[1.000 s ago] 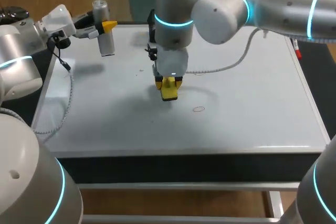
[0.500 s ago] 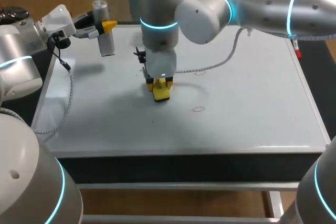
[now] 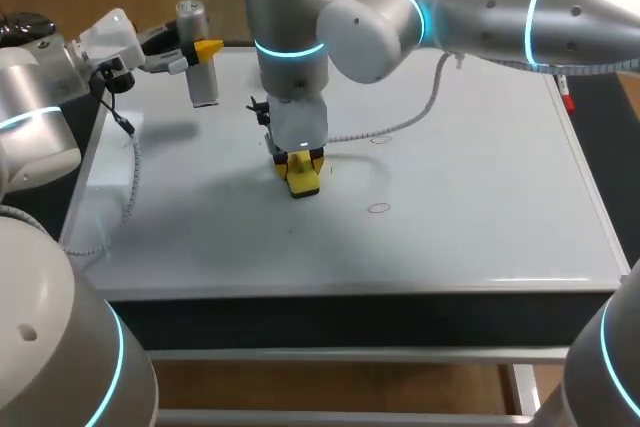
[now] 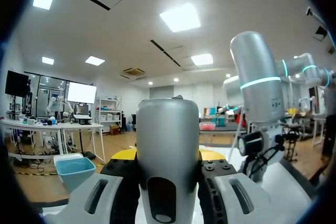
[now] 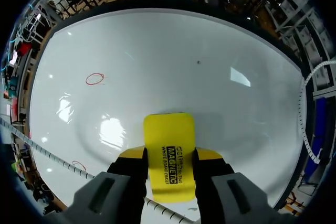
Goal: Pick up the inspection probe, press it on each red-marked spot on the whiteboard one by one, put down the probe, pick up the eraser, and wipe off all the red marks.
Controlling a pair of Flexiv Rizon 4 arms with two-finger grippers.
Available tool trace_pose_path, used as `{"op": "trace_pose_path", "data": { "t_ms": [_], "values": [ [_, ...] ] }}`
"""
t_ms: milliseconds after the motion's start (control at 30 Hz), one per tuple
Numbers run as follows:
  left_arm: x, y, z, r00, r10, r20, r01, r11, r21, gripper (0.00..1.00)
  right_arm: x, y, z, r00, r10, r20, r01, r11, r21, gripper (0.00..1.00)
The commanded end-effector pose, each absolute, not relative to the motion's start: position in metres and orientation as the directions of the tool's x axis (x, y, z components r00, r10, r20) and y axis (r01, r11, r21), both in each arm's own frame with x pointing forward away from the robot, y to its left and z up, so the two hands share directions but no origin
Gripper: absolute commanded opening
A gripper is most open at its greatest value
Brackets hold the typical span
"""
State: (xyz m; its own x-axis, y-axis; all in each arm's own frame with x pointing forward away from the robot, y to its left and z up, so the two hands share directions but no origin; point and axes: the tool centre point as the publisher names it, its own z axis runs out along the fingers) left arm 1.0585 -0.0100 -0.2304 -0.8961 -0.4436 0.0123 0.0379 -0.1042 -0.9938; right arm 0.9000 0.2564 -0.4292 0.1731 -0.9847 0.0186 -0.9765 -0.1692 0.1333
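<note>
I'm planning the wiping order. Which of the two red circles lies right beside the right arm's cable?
The rear red circle, just beside the cable; the front red circle sits apart on bare whiteboard, nearer the front edge.

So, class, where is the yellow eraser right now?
In the head view, the eraser is clamped in the right gripper, left of centre over the whiteboard.

The left hand (image 4: 168, 157) clamps the grey inspection probe (image 4: 168, 135) between its fingers, a yellow tip peeking out on either side. Just beyond and to one side stands the right arm (image 4: 258, 93), its ring glowing cyan.
</note>
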Motion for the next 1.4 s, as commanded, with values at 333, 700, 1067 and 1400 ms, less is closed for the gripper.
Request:
{"op": "trace_pose_path", "data": {
  "t_ms": [333, 700, 1067, 1400],
  "values": [
    [1.058, -0.010, -0.228, -0.895, -0.445, 0.013, 0.036, -0.102, -0.994, 0.00, 0.927, 0.219, -0.443, 0.100, -0.994, 0.049, -0.984, -0.092, 0.150, 0.00],
    [1.058, -0.010, -0.228, -0.895, -0.445, 0.013, 0.036, -0.102, -0.994, 0.00, 0.944, 0.184, -0.436, 0.017, -0.999, 0.033, -0.990, -0.012, 0.143, 0.00],
    [1.058, -0.010, -0.228, -0.895, -0.445, 0.013, 0.036, -0.102, -0.994, 0.00, 0.983, 0.139, -0.382, -0.059, -0.998, -0.013, -0.992, 0.057, 0.112, 0.00],
    [1.058, -0.010, -0.228, -0.895, -0.445, 0.013, 0.036, -0.102, -0.994, 0.00, 1.037, 0.070, -0.360, -0.175, -0.985, -0.001, -0.982, 0.174, 0.069, 0.00]
  ]
}}
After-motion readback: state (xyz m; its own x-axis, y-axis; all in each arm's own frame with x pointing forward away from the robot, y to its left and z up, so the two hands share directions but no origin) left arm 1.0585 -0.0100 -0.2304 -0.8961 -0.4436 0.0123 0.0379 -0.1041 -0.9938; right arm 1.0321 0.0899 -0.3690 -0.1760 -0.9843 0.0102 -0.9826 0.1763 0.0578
